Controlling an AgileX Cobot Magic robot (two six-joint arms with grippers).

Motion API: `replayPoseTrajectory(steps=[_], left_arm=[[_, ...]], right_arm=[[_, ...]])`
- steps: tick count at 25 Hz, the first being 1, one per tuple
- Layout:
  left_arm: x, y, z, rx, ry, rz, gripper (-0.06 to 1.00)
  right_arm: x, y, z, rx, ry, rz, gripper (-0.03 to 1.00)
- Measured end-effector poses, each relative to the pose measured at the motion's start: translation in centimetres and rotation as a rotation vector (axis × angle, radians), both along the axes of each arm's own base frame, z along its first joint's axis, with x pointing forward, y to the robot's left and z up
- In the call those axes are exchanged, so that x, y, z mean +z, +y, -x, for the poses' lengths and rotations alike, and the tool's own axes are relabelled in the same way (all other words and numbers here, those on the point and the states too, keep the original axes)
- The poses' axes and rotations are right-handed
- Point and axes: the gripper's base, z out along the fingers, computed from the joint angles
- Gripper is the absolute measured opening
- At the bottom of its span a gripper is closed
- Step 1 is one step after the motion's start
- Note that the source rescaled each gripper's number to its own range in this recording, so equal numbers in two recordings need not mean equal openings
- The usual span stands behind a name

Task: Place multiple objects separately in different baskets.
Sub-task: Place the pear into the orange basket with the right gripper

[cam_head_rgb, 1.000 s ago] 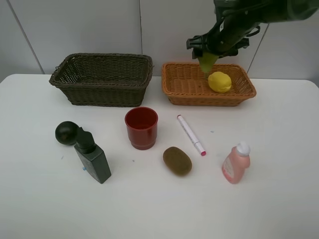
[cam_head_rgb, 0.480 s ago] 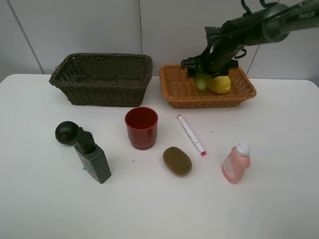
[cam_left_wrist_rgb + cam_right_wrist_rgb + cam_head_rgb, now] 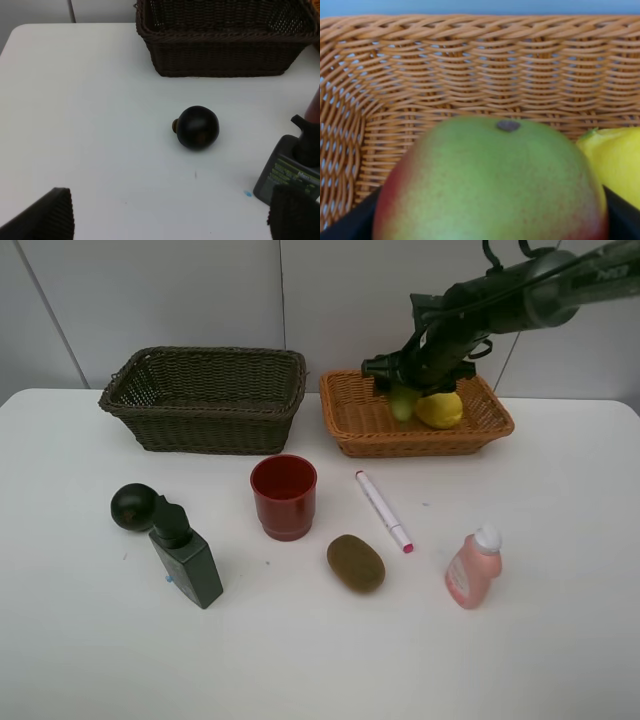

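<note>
My right gripper is shut on the green-red mango and holds it low inside the orange-tan basket, right beside the yellow lemon. The dark brown basket holds nothing that I can see. My left gripper is open above the table, short of the dark round fruit. The dark green bottle stands next to that fruit.
In front of the baskets the white table carries the red cup, pink-white marker, brown kiwi and small pink bottle. A wall rises close behind the baskets.
The right arm came down with the mango from above the orange-tan basket into it, beside the lemon. Over the last half second it has hardly moved.
</note>
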Motion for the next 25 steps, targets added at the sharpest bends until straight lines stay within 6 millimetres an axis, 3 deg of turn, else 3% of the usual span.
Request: replayPoseTrajectory(steps=[9,12,14,25], left_arm=[[0.00,0.00,0.00,0.000,0.000,0.000,1.00],[0.00,0.00,0.00,0.000,0.000,0.000,1.00],[0.00,0.00,0.00,0.000,0.000,0.000,1.00],[0.00,0.00,0.00,0.000,0.000,0.000,1.00]], right_arm=[[0.02,0.02,-0.02,0.000,-0.002,-0.002,0.75],[0.03,0.03,-0.03,0.001,-0.005,-0.003,0.91],[0.05,0.04,-0.05,0.001,-0.007,-0.004,0.96],[0.49,0.00,-0.11,0.013,-0.029,0.006,0.99]])
